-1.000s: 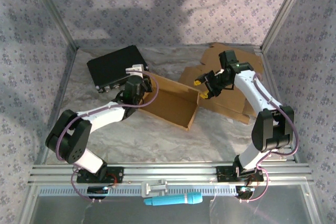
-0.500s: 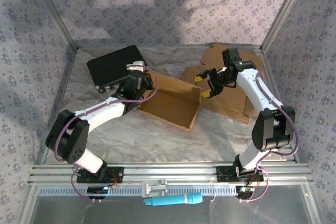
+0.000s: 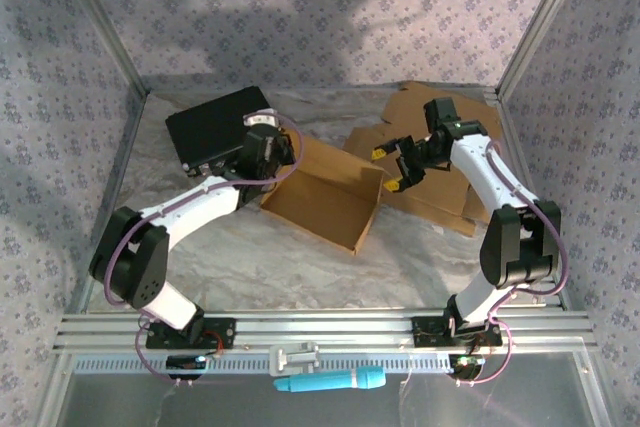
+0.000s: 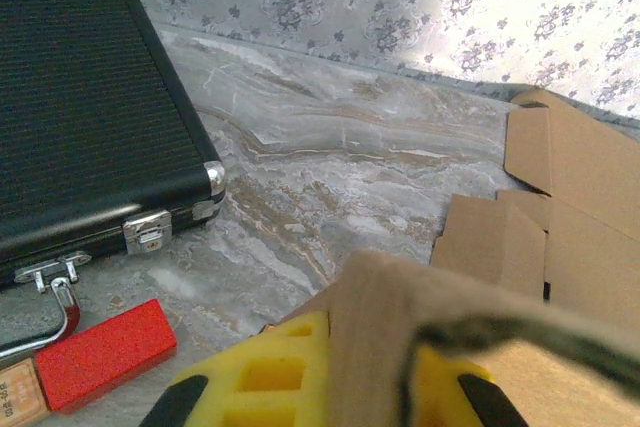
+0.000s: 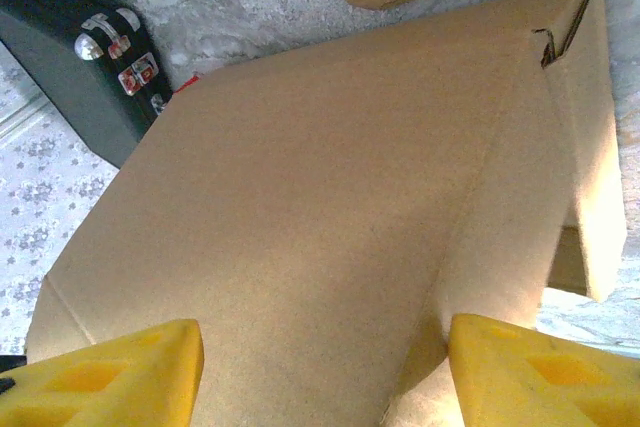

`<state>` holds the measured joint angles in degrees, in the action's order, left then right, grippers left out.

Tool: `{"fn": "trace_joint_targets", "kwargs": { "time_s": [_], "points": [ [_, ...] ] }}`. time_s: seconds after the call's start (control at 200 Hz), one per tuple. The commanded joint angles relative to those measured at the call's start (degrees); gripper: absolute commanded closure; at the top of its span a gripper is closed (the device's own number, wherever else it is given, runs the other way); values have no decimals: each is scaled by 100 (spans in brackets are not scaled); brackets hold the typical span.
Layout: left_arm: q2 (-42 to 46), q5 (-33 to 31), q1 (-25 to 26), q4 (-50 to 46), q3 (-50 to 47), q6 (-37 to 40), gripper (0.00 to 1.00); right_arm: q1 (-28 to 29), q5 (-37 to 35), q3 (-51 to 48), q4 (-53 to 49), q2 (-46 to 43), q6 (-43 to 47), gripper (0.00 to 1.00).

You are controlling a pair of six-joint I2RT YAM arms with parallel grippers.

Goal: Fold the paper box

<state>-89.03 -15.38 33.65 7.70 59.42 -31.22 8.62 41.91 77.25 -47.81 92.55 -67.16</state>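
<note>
the top camera looks down from behind over the whole table (image 3: 300, 257). both wrist cameras sit close, sharing the paper box (image 5: 300, 197) and black case (image 4: 80, 97).

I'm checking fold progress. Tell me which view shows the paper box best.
Top external: the whole paper box lies in frame, an open tray with raised walls. The left wrist view catches one flap edge pinched in the left gripper. The right wrist view gives a close-up of one broad panel beyond the open right gripper.
</note>
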Motion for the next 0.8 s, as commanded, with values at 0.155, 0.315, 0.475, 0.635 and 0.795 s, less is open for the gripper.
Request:
{"fn": "trace_joint_targets", "kwargs": {
  "time_s": [0.155,0.315,0.475,0.635,0.795],
  "points": [
    [-143,333,-9,-454,243,-302,95,-73,396,-66,47,-50,-336,30],
    [-129,343,-9,-334,127,-323,95,-45,491,-300,239,-129,-647,28],
    [-110,347,-12,-270,38,-370,95,-71,540,-501,169,-210,-791,25],
    [-88,342,7,-229,-8,-385,96,-58,565,-792,530,-333,-1257,24],
    [-46,341,18,-231,-53,-428,96,-46,607,-843,781,-343,-1762,21]
  ]
}}
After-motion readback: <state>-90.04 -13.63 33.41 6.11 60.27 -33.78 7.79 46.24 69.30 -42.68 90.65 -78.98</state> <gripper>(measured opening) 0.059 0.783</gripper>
